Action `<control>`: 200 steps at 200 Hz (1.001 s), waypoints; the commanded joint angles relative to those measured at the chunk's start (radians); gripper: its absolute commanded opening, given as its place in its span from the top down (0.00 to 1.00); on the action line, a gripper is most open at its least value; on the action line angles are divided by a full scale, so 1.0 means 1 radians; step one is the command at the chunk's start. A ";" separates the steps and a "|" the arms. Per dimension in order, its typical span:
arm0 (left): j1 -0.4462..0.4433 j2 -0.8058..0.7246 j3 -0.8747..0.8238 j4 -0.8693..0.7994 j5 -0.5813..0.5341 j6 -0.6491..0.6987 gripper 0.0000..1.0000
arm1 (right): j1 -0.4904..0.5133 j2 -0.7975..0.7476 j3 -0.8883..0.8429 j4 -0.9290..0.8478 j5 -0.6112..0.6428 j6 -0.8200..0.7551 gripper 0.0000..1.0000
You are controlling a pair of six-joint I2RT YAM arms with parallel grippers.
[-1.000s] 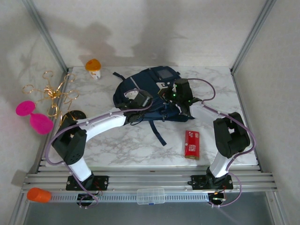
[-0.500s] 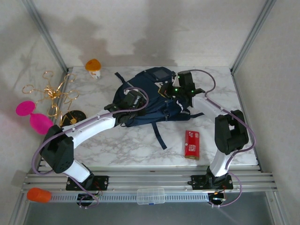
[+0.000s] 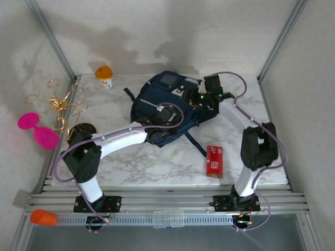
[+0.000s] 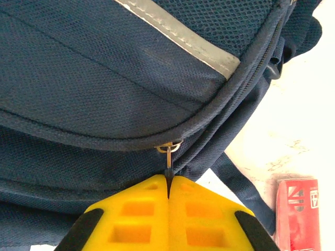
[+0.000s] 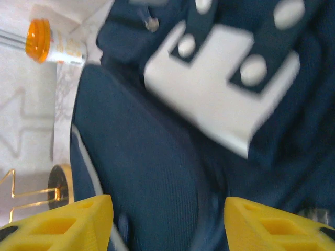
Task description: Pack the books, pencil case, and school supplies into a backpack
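The navy backpack point(image 3: 159, 97) lies at the back middle of the table, its front facing up. My left gripper point(image 3: 165, 119) sits at its near edge, shut on a metal zipper pull point(image 4: 168, 159) that hangs from the zipper seam. My right gripper point(image 3: 203, 99) hovers over the backpack's right side, open, with bare navy fabric point(image 5: 157, 172) between its fingers and a white patch point(image 5: 220, 99) just beyond. The school supplies, a flat red box point(image 3: 214, 161), lie on the table near the right arm and show in the left wrist view point(image 4: 298, 214). The books and pencil case are out of view.
An orange-capped bottle point(image 3: 104, 76) stands at the back left. A gold wire piece point(image 3: 57, 102), a pink object point(image 3: 37, 129) and a black-and-gold disc point(image 3: 82, 129) sit along the left edge. A backpack strap point(image 3: 196, 144) trails toward the red box.
The backpack has turned slightly. My left gripper has moved right along its near edge with the zipper pull. My right gripper has opened and let go of the fabric.
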 commanded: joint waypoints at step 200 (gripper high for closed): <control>0.132 -0.072 -0.068 -0.156 -0.005 0.195 1.00 | -0.126 -0.066 -0.131 -0.032 -0.193 -0.206 1.00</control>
